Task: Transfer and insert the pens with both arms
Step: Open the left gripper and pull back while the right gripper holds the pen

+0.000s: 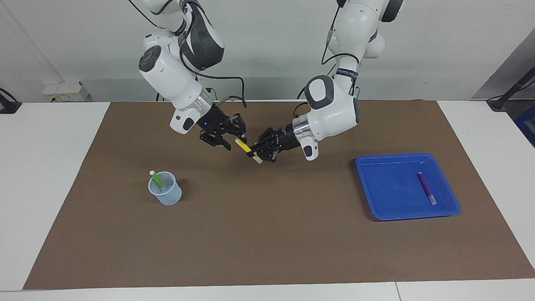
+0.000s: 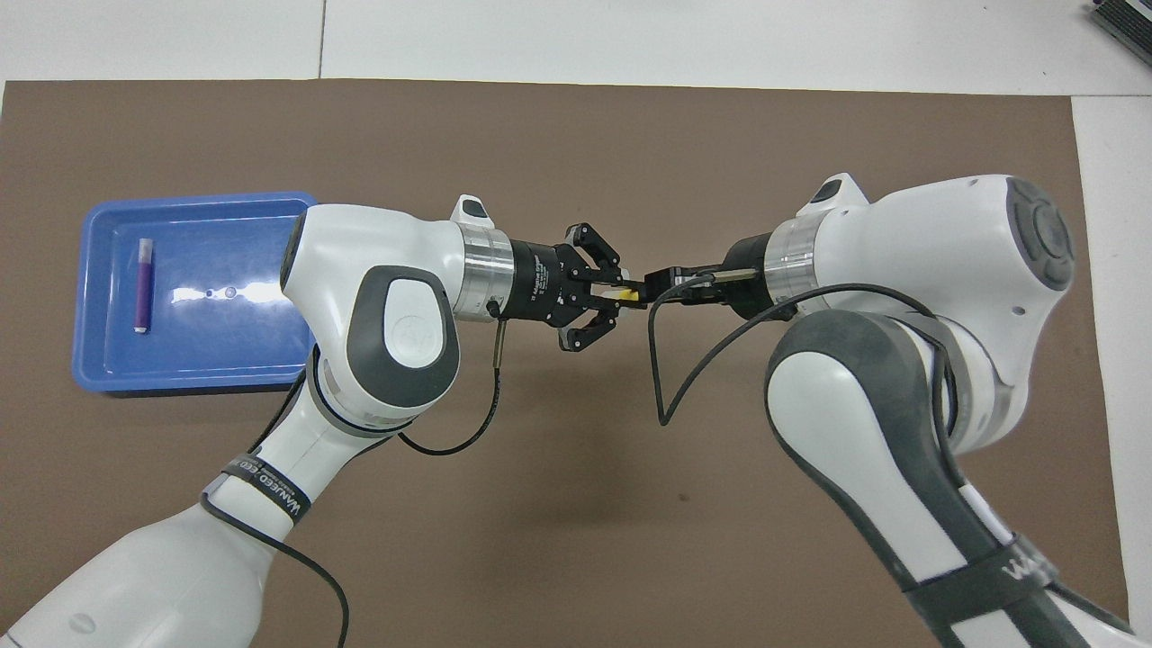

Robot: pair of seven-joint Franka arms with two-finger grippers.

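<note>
text: "WANEED" on left arm's black wrist band (image 2: 267,486) | partial "WA" on right arm's band (image 2: 1021,569)

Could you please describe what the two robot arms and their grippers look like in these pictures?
Both the left arm and the right arm are bulky, glossy white jointed shells with dark grey joint patches and round caps. A silver ring joins each wrist to its gripper. The left gripper and right gripper are black, with linkage-style fingers. Loose black cables trail along both, and black bands with white lettering wrap the forearms.

Yellow pen (image 1: 243,146), whitish caps; green pen (image 1: 157,179) in pale translucent blue cup (image 1: 166,194). Purple pen (image 1: 426,187) on bright blue tray (image 1: 376,167). Brown mat (image 1: 271,242), white table (image 1: 42,167); arms white, black grippers.
</note>
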